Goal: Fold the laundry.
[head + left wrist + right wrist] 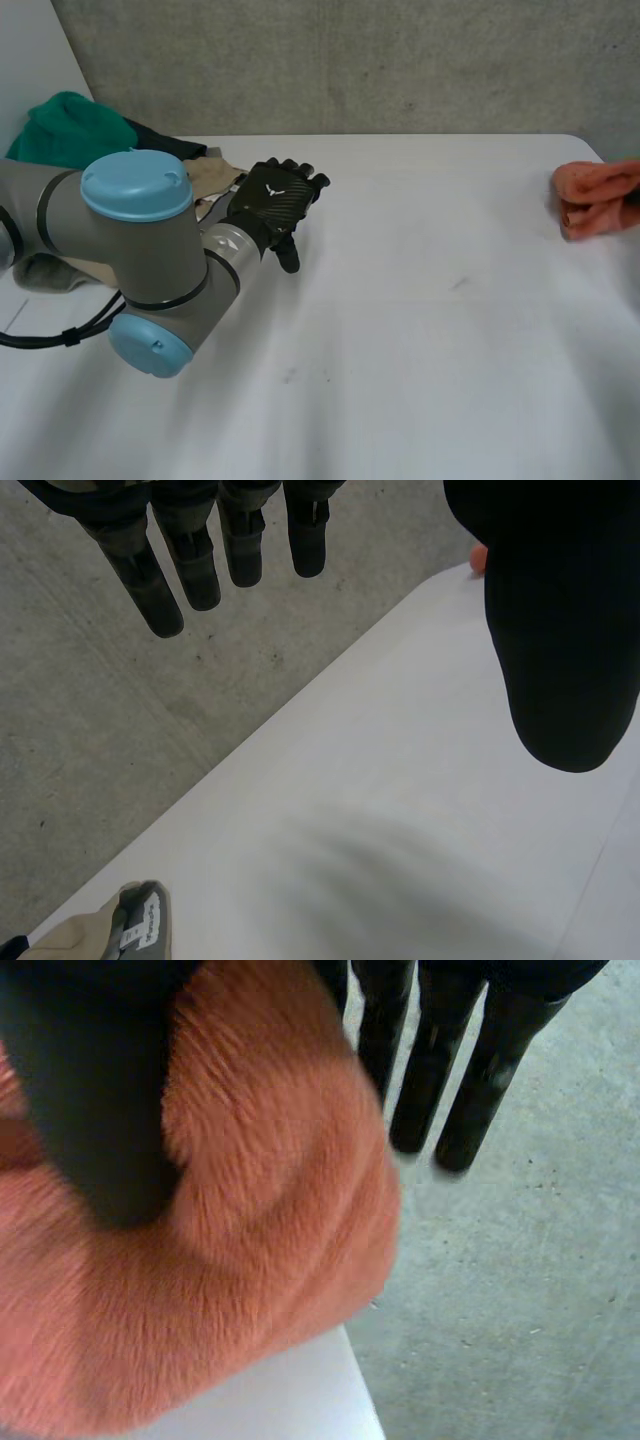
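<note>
Towel (250, 1260), orange and fuzzy, lies folded at the far right edge of the table (420, 330). The right hand (90, 1090) pinches it, with the thumb pressed into its top and straight fingers (480, 1070) reaching past its far side. The left hand (272, 203) hovers above the table near its left side, fingers straight and spread, thumb well apart, holding nothing; its arm bends in from the left. Just beside that hand sits a loose pile: beige cloth (212, 175) nearest, green cloth (65, 130) behind.
</note>
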You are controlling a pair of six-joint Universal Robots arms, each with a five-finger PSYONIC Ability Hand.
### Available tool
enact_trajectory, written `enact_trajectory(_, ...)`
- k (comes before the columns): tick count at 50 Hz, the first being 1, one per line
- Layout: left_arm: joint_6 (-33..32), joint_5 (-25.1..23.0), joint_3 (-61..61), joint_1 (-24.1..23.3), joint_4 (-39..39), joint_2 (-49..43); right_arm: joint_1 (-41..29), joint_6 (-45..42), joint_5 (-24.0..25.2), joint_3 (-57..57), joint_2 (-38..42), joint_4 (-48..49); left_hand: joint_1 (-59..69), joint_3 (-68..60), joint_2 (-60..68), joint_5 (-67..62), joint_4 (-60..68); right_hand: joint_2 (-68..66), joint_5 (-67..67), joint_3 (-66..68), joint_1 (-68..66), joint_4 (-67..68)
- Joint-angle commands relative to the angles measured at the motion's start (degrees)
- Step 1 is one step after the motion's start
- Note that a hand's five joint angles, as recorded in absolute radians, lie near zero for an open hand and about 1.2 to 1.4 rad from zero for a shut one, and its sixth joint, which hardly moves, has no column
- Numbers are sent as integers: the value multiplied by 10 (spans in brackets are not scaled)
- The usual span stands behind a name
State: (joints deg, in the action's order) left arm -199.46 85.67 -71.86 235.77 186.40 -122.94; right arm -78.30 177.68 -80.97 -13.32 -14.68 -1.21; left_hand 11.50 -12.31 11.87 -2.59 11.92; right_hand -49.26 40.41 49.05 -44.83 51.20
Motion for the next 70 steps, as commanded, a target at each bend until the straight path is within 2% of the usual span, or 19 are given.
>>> enact_trajectory(1, 1, 2, -4, -5, -1, 3, -4, -82, -26, -21, 1, 5, 21, -13, 17, -10, 17, 393, -404, -391, 348, -412)
enact_trajectory(5, 1, 2, -10, -5, -3, 6, 3, -109, -66, -25, 0, 7, 21, -13, 17, -10, 17, 393, -404, -391, 348, -412)
enact_trajectory(14, 1, 4, -14, -3, -4, 24, 2, -254, -138, -49, -24, 27, 21, -13, 17, -10, 17, 393, -404, -391, 348, -412)
enact_trajectory(20, 1, 5, -14, -1, -4, 40, -18, -291, -141, -134, -94, 90, 19, -11, 15, -8, 15, 393, -404, -391, 348, -412)
enact_trajectory(29, 0, 7, -20, 13, -3, 93, -79, -288, -77, -439, -348, 262, 7, 1, 4, 4, 3, 393, -404, -391, 348, -412)
enact_trajectory(33, -1, 5, -17, 50, 2, 123, -126, -284, -67, -562, -442, 340, 2, 6, -1, 9, -2, 393, -404, -391, 348, -412)
enact_trajectory(36, -4, 3, -5, 94, 18, 141, -158, -275, -57, -636, -481, 381, 1, 7, -3, 10, -4, 393, -404, -391, 348, -412)
enact_trajectory(40, -14, -16, 29, 162, 34, 141, -196, -241, 20, -753, -552, 428, 11, -3, 7, 0, 6, 393, -404, -391, 348, -412)
enact_trajectory(41, -18, -24, 44, 181, 32, 134, -205, -222, 73, -794, -585, 431, 12, -4, 9, -1, 8, 393, -404, -391, 348, -412)
enact_trajectory(43, -33, -41, 74, 231, 21, 95, -212, -206, 127, -829, -612, 429, 12, -4, 9, -2, 8, 393, -404, -391, 348, -412)
enact_trajectory(44, -41, -44, 87, 245, 16, 77, -216, -197, 184, -862, -633, 417, 12, -4, 9, -2, 8, 393, -404, -391, 348, -412)
enact_trajectory(47, -89, -47, 148, 298, 4, 8, -225, -192, 254, -898, -654, 371, 12, -4, 9, -2, 8, 393, -404, -391, 348, -412)
enact_trajectory(52, -201, -50, 266, 353, 5, -127, -225, -194, 256, -908, -658, 276, 17, -9, 14, -7, 13, 393, -404, -391, 348, -412)
enact_trajectory(55, -232, -52, 314, 371, 4, -178, -218, -204, 248, -910, -657, 224, 21, -13, 17, -10, 17, 393, -404, -391, 348, -412)
enact_trajectory(59, -244, -60, 357, 381, 5, -231, -215, -223, 246, -916, -652, 192, 116, -108, 113, -106, 112, 393, -404, -391, 348, -412)
enact_trajectory(63, -242, -80, 367, 381, 22, -248, -208, -240, 244, -918, -633, 184, 382, -374, 378, -371, 378, 393, -404, -391, 348, -412)
enact_trajectory(64, -233, -85, 358, 375, 47, -246, -201, -244, 243, -919, -628, 184, 537, -529, 534, -526, 533, 393, -404, -391, 348, -412)
enact_trajectory(66, -216, -85, 347, 370, 78, -242, -195, -245, 244, -920, -625, 183, 669, -661, 666, -659, 665, 393, -404, -391, 348, -412)
enact_trajectory(70, -159, -79, 299, 346, 146, -195, -187, -242, 243, -921, -626, 179, 685, -677, 681, -674, 681, 393, -404, -391, 348, -412)
